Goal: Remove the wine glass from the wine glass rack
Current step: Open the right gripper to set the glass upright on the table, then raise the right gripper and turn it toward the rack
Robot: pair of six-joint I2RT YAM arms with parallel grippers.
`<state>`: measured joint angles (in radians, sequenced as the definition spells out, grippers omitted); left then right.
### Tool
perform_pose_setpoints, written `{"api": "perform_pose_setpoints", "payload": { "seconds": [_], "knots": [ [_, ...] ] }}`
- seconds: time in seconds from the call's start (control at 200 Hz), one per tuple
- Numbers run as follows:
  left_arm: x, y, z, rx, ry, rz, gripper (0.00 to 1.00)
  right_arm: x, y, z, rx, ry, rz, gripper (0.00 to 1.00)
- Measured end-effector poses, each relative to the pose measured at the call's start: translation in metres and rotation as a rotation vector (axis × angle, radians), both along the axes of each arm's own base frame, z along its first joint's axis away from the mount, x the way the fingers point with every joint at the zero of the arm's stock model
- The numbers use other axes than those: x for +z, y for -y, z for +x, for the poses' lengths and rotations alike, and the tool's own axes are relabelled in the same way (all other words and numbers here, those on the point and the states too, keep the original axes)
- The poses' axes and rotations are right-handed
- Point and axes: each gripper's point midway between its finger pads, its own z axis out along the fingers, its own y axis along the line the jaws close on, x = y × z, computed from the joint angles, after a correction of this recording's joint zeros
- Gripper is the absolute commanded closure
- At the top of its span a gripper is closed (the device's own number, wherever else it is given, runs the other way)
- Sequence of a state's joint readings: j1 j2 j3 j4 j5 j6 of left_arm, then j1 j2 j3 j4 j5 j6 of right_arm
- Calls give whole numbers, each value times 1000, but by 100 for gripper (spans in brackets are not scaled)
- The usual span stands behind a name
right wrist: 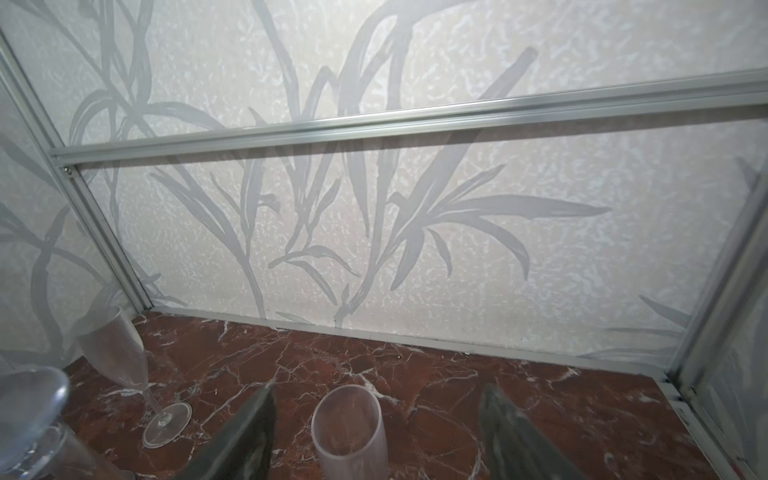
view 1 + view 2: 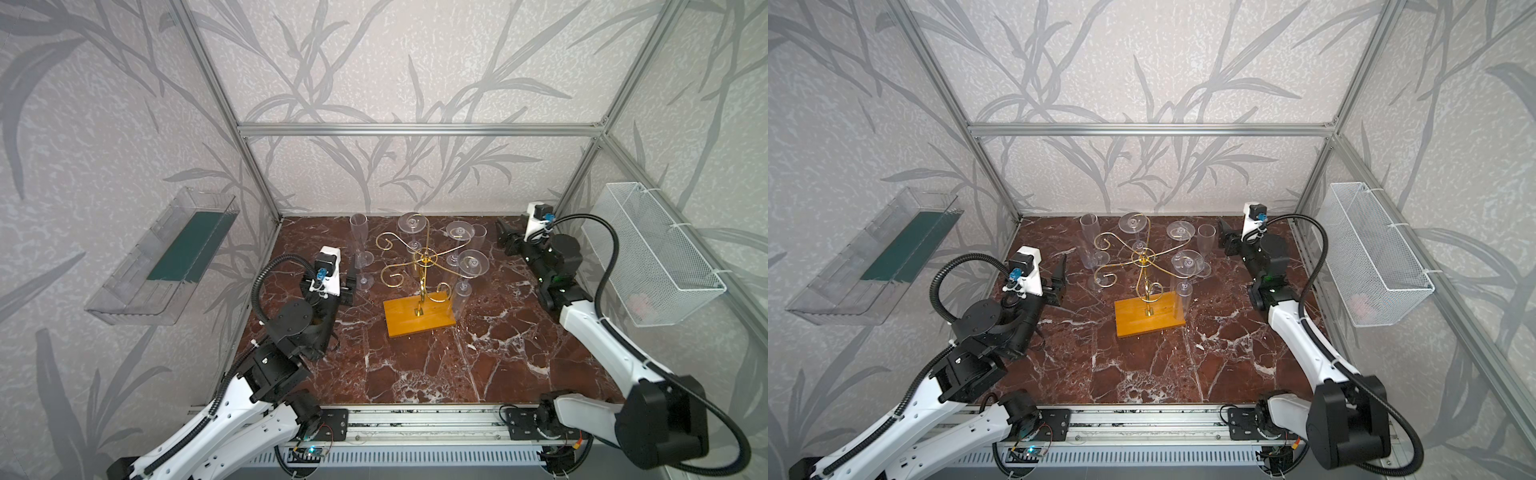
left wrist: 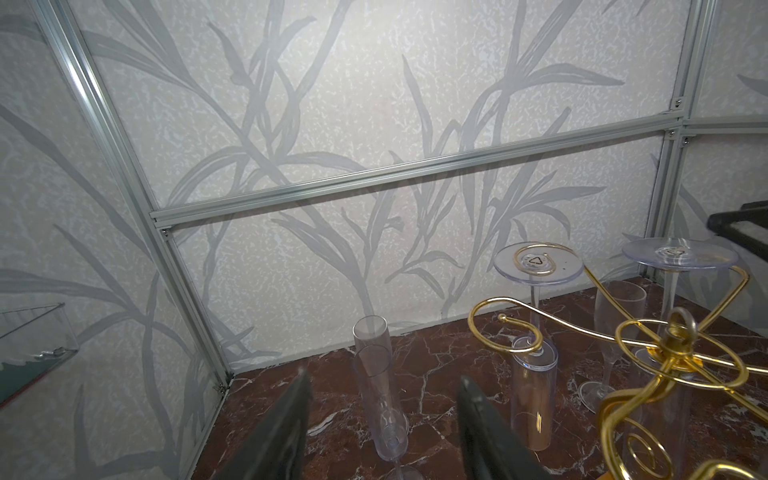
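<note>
The gold wine glass rack [image 2: 423, 262] stands mid-table on its orange wooden base [image 2: 399, 320]. Three clear wine glasses hang upside down from its back and right arms, their feet showing as discs [image 2: 411, 224] [image 2: 460, 230] [image 2: 473, 262]. My left gripper [image 3: 383, 377] is open, with an upright flute [image 3: 376, 374] standing untouched beyond its fingers; the same flute [image 2: 359, 245] is left of the rack. Near the back wall my right gripper [image 1: 380, 386] is open in front of another upright glass [image 1: 349, 428], which shows in the top views. My right gripper [image 2: 505, 239] is right of the rack.
That upright glass [image 2: 480, 235] stands back right of the rack, beside my right gripper. The rack's left and front arms [image 2: 390, 274] carry nothing. A clear shelf [image 2: 166, 257] hangs on the left wall and a white mesh basket [image 2: 656, 257] on the right wall.
</note>
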<state>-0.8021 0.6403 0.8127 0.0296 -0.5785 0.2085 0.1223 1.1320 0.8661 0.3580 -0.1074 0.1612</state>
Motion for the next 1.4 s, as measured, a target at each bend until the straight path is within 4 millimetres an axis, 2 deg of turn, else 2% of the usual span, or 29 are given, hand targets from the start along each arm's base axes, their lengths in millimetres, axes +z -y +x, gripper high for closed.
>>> {"api": "perform_pose_setpoints", "payload": {
  "seconds": [0.13, 0.215, 0.365, 0.505, 0.635, 0.96, 1.4],
  "knots": [
    [3, -2, -3, -7, 10, -16, 42, 31, 24, -43, -33, -45, 96, 25],
    [4, -3, -5, -11, 13, -29, 41, 39, 30, -66, -23, -89, 161, 26],
    [0, -2, -5, -19, 2, -41, 41, 19, 13, -96, 70, -246, 281, 30],
    [-7, 1, -4, -33, -15, -43, 41, -2, -1, -112, 128, -384, 380, 33],
    [-7, 0, -6, -37, -15, -59, 41, -7, -10, -128, 169, -452, 454, 36],
    [-11, -4, -10, -40, -26, -101, 41, -1, -35, -148, 308, -562, 656, 38],
    [-21, -8, -14, -45, -54, -146, 40, 12, -49, -161, 412, -602, 774, 39]
  ]
}}
